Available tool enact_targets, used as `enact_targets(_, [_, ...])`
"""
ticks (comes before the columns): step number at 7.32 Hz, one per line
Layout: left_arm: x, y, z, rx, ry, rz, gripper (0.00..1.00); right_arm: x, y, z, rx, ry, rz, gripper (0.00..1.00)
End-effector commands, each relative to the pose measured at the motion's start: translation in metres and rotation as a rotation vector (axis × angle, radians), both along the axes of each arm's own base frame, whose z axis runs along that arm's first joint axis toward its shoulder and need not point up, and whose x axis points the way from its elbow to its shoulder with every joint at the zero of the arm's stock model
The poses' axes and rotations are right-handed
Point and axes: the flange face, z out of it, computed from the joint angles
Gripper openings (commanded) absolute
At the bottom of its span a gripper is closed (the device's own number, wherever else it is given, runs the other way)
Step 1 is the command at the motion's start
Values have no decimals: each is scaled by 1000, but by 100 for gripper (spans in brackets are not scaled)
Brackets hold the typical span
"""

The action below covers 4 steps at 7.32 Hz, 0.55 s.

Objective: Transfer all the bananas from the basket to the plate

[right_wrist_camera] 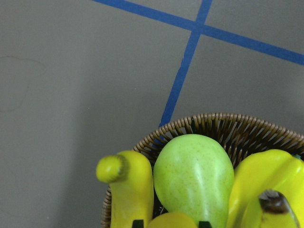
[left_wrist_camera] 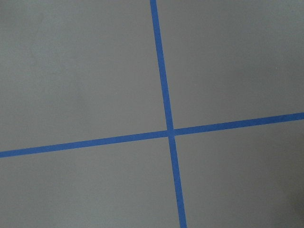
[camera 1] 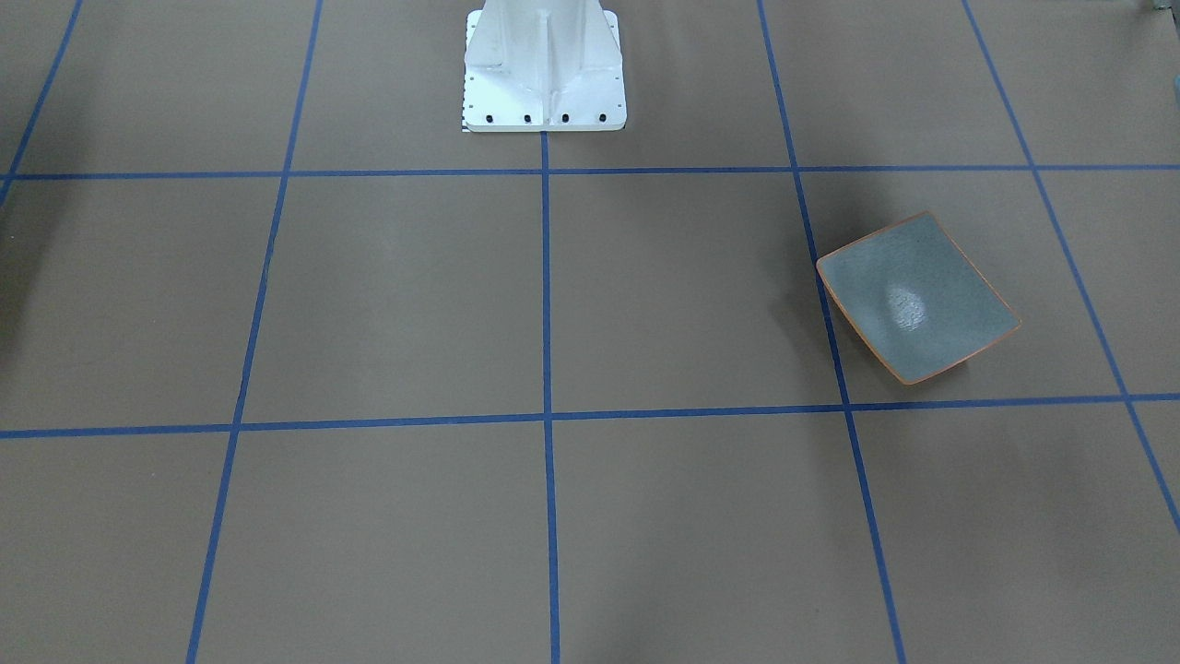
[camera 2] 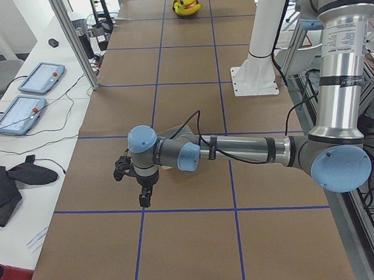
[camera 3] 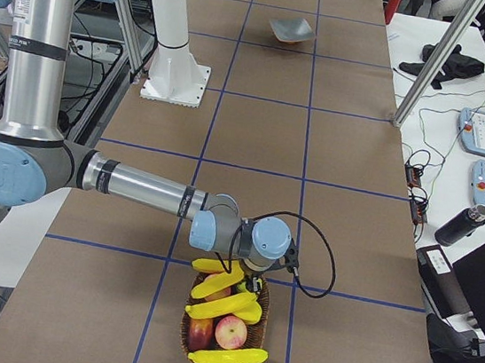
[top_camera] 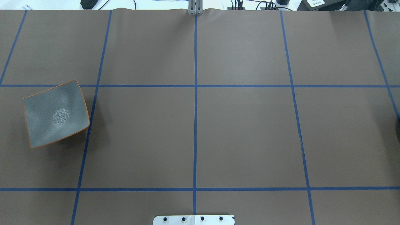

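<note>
Wicker basket (right_wrist_camera: 223,124): bananas (camera 3: 222,305), apple (camera 3: 229,332), green pear (right_wrist_camera: 194,175)

A grey-blue plate (top_camera: 56,114) sits far left on the brown tabletop (top_camera: 243,134), askew to the blue tape lines (top_camera: 195,125), its right corner just beside one. A white bolted base (top_camera: 193,220) shows at the near edge.

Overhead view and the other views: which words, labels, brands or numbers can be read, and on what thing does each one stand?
No text can be read in any view.
White label beyond the table's far edge, overhead view: print too small to read.
Two pendants, left side view: markings too blurred to read.
No text on plate, basket or bananas.
</note>
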Motion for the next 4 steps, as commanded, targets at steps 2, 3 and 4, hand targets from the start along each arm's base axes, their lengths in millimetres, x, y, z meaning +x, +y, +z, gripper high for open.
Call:
enact_targets(2, [0, 0, 0, -1, 1, -2, 100, 7, -9, -13, 30, 1, 12, 0])
enact_targets(3, [0, 0, 0, -1, 1, -2, 100, 15, -9, -22, 44, -1, 29, 0])
enact_targets(4, [0, 0, -1, 0, 1, 0, 100, 21, -5, -31, 39, -4, 41, 0])
